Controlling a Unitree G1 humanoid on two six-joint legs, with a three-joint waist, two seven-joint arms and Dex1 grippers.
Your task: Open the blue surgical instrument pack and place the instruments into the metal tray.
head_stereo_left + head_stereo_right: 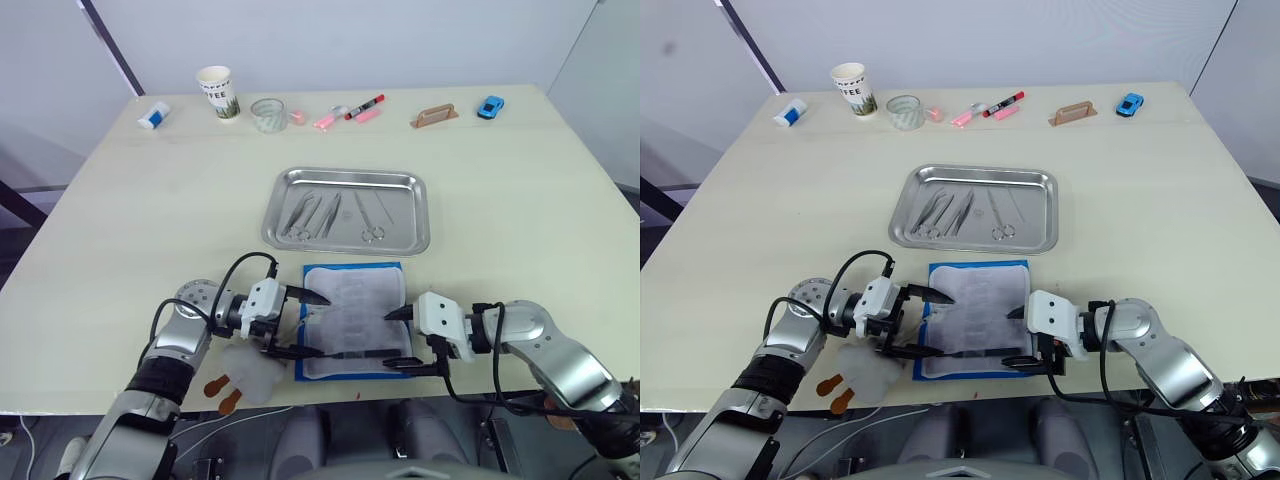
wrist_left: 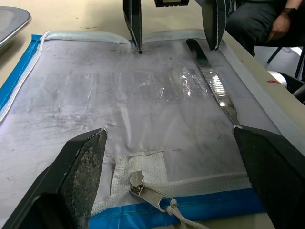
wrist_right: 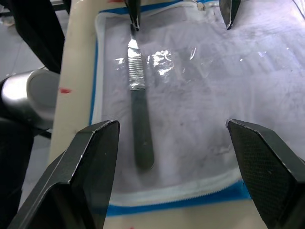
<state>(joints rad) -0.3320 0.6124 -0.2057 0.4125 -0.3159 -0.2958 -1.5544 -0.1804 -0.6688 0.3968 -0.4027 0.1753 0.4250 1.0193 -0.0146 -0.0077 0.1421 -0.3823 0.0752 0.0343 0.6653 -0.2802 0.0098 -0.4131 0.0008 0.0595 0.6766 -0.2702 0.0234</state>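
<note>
Blue fabric instrument pack (image 1: 352, 320) lies unzipped; slim silver instruments (image 1: 335, 213) fill the steel tray (image 1: 420, 240). One flat handle (image 3: 138, 119) remains between spread, empty left gripper (image 1: 305, 325) and right gripper (image 1: 400, 338).

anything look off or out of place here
One slim metal handle lies alone on the opened blue pack's lining near the table edge, while the other instruments sit in the metal tray. Nothing is spilled or damaged.
</note>
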